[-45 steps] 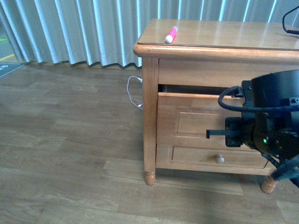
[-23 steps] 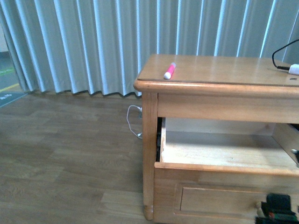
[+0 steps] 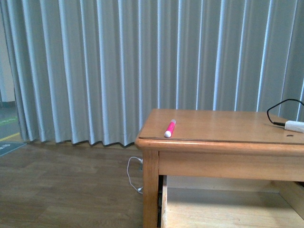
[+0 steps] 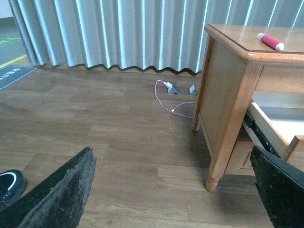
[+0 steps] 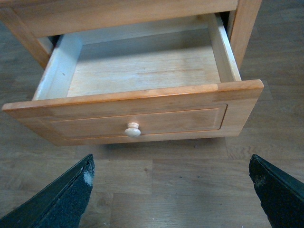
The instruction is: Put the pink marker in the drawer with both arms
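Pink marker point(image 3: 169, 128) lies on the cabinet's point(image 4: 227, 90) top surface point(image 3: 223, 126), near its front left corner. The drawer point(image 5: 142, 95) below stands pulled out, its knob point(image 5: 132, 129) facing the right gripper point(image 5: 171, 159). The left gripper point(image 4: 171, 152) hangs over the floor point(image 4: 118, 142) beside the cabinet. Jaws of the 2 grippers are spread wide apart, holding nothing.

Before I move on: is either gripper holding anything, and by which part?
Nothing is held. Left gripper and right gripper show open, empty jaws; the pink marker lies on the cabinet.
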`<state>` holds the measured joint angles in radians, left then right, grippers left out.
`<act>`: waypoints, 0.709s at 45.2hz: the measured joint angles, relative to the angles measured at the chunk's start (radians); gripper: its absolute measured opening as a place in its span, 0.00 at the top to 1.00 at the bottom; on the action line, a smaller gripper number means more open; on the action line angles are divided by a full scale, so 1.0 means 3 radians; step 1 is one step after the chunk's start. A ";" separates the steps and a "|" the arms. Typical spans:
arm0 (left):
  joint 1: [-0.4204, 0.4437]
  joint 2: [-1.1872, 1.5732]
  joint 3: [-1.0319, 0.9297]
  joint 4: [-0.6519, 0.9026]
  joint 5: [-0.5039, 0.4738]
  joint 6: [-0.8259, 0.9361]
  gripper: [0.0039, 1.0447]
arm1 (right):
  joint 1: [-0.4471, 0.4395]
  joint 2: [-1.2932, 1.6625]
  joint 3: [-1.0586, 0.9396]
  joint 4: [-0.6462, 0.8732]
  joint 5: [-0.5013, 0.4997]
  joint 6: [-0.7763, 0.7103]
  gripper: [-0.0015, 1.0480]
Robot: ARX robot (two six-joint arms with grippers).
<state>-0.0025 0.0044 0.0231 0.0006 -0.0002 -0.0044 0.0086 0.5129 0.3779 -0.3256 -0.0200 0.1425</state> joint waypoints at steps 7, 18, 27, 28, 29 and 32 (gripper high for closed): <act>0.0000 0.0000 0.0000 0.0000 0.0000 0.0000 0.06 | 0.0113 -0.0052 0.0003 -0.0042 0.0023 0.0005 0.09; 0.0000 0.0000 0.0000 0.0000 0.0000 0.0000 0.06 | 0.0114 -0.0058 0.0003 -0.0043 0.0025 0.0008 0.09; 0.0000 0.0000 0.0000 0.0000 0.0000 0.0000 0.06 | 0.0114 -0.0058 0.0003 -0.0043 0.0025 0.0009 0.09; 0.0000 0.0000 0.0000 0.0000 0.0000 0.0001 0.06 | 0.0114 -0.0058 0.0003 -0.0043 0.0025 0.0009 0.09; 0.0000 0.0000 0.0000 0.0000 0.0001 0.0000 0.06 | 0.0114 -0.0058 0.0003 -0.0043 0.0025 0.0009 0.09; -0.0102 0.0051 0.0001 0.0023 -0.0309 -0.0024 0.06 | 0.0114 -0.0058 0.0003 -0.0043 0.0024 0.0009 0.09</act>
<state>-0.0330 0.0196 0.0235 0.0074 -0.0929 -0.0116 0.0429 0.4953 0.3786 -0.3386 -0.0128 0.1452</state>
